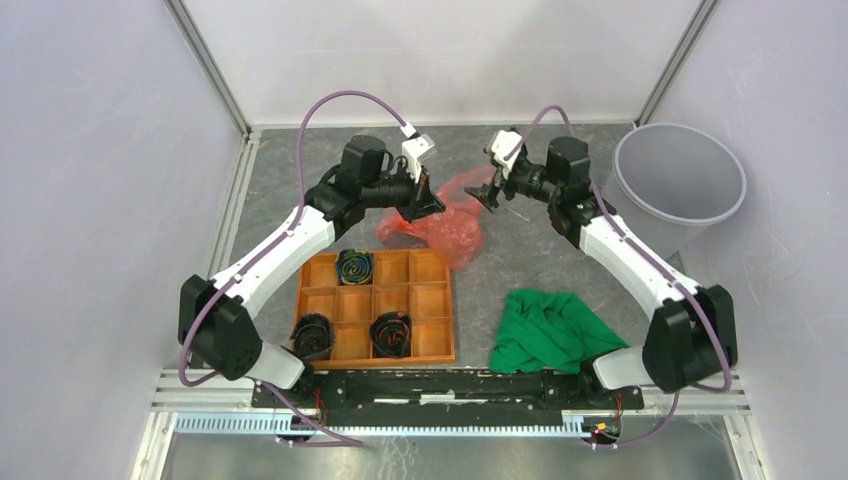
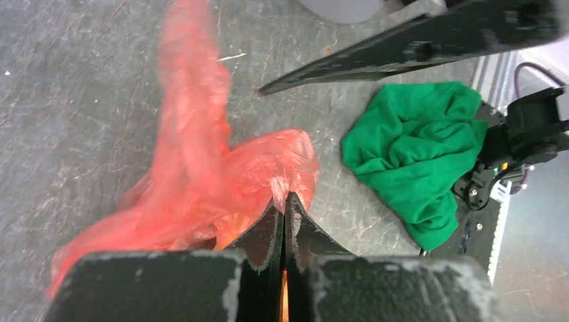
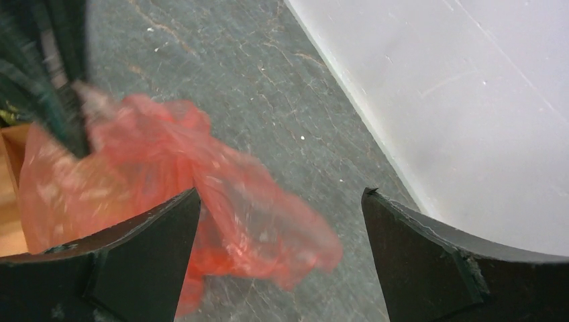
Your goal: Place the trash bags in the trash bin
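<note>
The red trash bag (image 1: pixel 452 225) hangs crumpled over the grey floor, behind the orange tray. My left gripper (image 1: pixel 425 206) is shut on one edge of it; in the left wrist view the closed tips (image 2: pixel 285 199) pinch the red film (image 2: pixel 201 174). The right gripper (image 1: pixel 489 192) is open just right of the bag. In the right wrist view, a loose fold of the bag (image 3: pixel 255 215) reaches into the gap between its spread fingers (image 3: pixel 282 194), nearer the left one. The round grey trash bin (image 1: pixel 680 185) stands at the far right, with nothing visible inside.
An orange wooden compartment tray (image 1: pixel 352 303) with three dark rolled items sits near the front left. A green cloth (image 1: pixel 548 330) lies bunched at front right, also in the left wrist view (image 2: pixel 416 147). White walls enclose the back and sides.
</note>
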Robot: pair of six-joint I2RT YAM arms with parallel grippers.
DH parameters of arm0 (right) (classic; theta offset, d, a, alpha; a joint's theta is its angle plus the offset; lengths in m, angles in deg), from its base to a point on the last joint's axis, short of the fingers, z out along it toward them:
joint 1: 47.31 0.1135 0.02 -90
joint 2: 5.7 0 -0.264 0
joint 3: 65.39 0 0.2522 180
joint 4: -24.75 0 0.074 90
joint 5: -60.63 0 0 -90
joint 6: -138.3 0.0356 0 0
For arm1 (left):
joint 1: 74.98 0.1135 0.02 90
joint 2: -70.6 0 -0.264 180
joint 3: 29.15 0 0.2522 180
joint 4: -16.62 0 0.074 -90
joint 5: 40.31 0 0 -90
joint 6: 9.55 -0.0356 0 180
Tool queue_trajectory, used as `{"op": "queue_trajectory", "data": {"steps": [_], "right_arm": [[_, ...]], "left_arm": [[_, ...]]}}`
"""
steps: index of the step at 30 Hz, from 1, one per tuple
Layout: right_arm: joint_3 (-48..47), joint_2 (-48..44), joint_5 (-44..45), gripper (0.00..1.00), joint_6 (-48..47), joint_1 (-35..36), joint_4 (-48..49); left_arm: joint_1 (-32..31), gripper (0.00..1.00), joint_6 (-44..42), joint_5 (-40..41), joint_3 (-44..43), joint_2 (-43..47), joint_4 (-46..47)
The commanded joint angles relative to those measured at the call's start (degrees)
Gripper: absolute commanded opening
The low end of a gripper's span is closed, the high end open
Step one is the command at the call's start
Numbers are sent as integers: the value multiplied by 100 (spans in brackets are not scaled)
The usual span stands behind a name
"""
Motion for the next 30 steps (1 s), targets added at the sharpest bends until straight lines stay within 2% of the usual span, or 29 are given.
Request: {"op": "queue_trajectory", "data": {"steps": [1,8,12,15,19,24,28,30], "right_arm": [[460,-538,-403,98,-874,-149,130],[532,-509,-654,98,-1187,-293,-356],[592,-362,-630,98,-1180,-321,-244],[239,44,-1060,98,-1154,-378,-244],[-681,873,-1821,96,-1306,-389,-785],[-1135,1520,-1882,95,-1314,-388,-1150],[-1106,1678,-2183,87,-917,-380,-564],[-1189,1745,-2331,71,-715,-380,-504]], "left_arm": [[7,2,-694,162,-177,131,-218],[-109,2,-996,520,-137,170,-357],[-134,2,-1103,504,-113,219,-393],[-159,2,-1153,564,-88,257,-405],[-161,2,-1180,694,-106,262,-436],[-161,2,-1172,628,-109,283,-431],[-161,2,-1140,589,-132,292,-432],[-161,2,-1021,796,-135,278,-360]]}}
